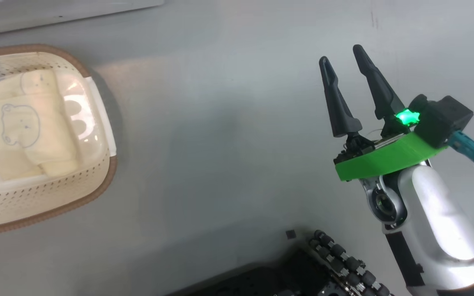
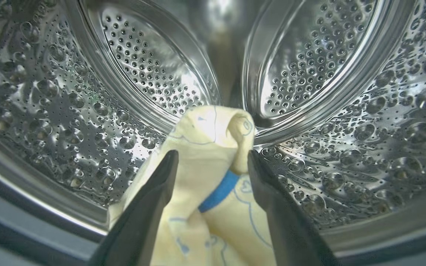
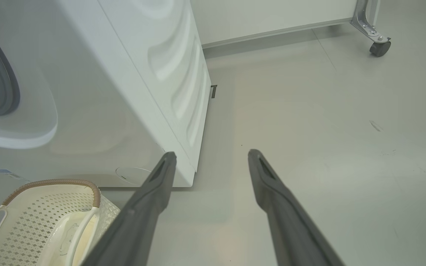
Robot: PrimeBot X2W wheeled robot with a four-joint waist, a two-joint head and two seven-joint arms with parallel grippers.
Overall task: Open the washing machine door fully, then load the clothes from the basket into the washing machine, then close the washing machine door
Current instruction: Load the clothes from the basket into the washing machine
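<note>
Left hand [image 2: 210, 157], fingers [image 2: 154, 192] spread apart, sits inside the steel drum [image 2: 364, 140] of the washing machine [image 3: 106, 111], with 1 cream garment [image 2: 205, 129] slack between the fingers, near the drum's front lip. Right hand [image 1: 341, 53], also spread and empty, hovers over the floor [image 1: 228, 144]. More of the clothes [image 1: 23, 123] lie in the basket [image 1: 111, 172]. Risk: cloth catching on a finger as the left hand withdraws may be dragged out, or a trailing edge over the lip may be pinched by the door.

place: lab-like laundry room | washing machine [image 3: 87, 92], bare grey floor [image 3: 309, 147], castor [image 3: 380, 48]
</note>
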